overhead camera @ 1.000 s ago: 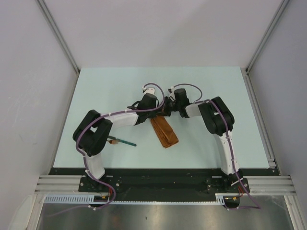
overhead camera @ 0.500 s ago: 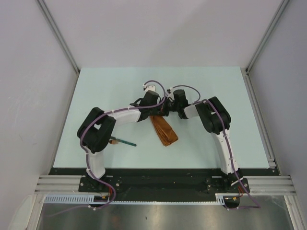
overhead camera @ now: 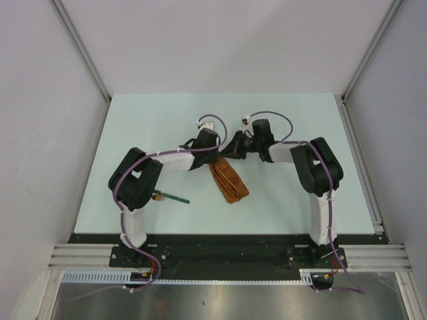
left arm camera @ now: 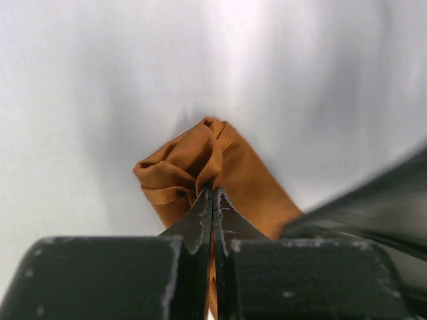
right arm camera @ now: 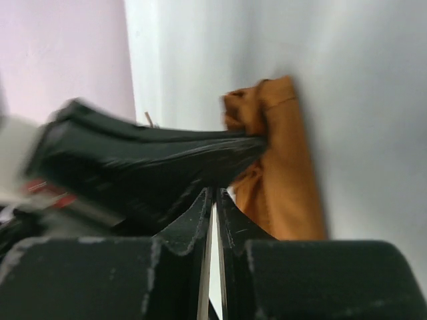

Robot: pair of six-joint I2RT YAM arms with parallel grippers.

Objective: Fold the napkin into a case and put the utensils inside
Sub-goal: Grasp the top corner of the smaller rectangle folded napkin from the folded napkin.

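The rust-orange napkin (overhead camera: 230, 183) lies folded as a narrow strip, the case, slanting toward the table's front. My left gripper (overhead camera: 215, 159) is shut on its bunched far end; in the left wrist view the cloth (left arm camera: 193, 167) runs up between the closed tips of the left gripper (left arm camera: 212, 195). My right gripper (overhead camera: 235, 148) hovers just right of that end, closed to a thin slit with nothing in it. In the right wrist view the right gripper (right arm camera: 213, 195) sits in front of the left finger, with the napkin (right arm camera: 283, 173) beyond. A teal-handled utensil (overhead camera: 175, 198) lies by the left elbow.
The pale table (overhead camera: 133, 127) is bounded by grey walls with metal rails at both sides. A black bar and both arm bases run along the near edge. A pale wooden tip (overhead camera: 155, 196) peeks out beside the left elbow.
The right arm has swung to the right and its gripper has drawn back from the napkin's far end. The left gripper stays shut on the cloth, barely moved.
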